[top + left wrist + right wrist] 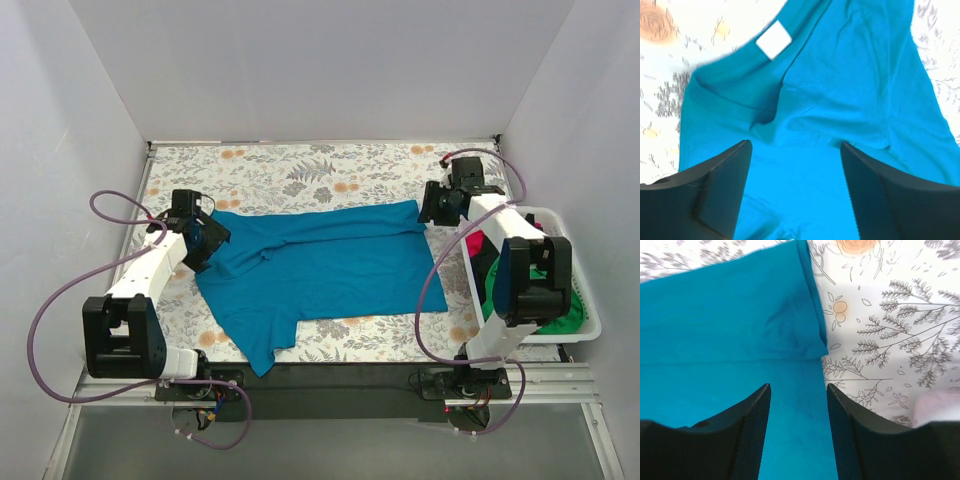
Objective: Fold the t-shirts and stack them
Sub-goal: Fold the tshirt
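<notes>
Four shirts show: one teal-blue t-shirt (330,265) mid-frame, one green t-shirt, one black t-shirt and one red t-shirt (478,245) at right. One white basket (592,328).

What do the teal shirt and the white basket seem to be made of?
Teal shirt: soft knit cloth, probably cotton, matte; it lies in wrinkles and folds, and its collar seam is stitched. Basket: probably hard plastic, white and smooth; its rim keeps a stiff, even shape.

The spread t-shirt (320,265) lies across the centre of the table (300,165), with the left gripper (210,240) over its left-hand edge and the right gripper (432,208) over its upper-right corner — at the frame's right edge, the basket (592,318) holds the other t-shirts (480,247).
</notes>
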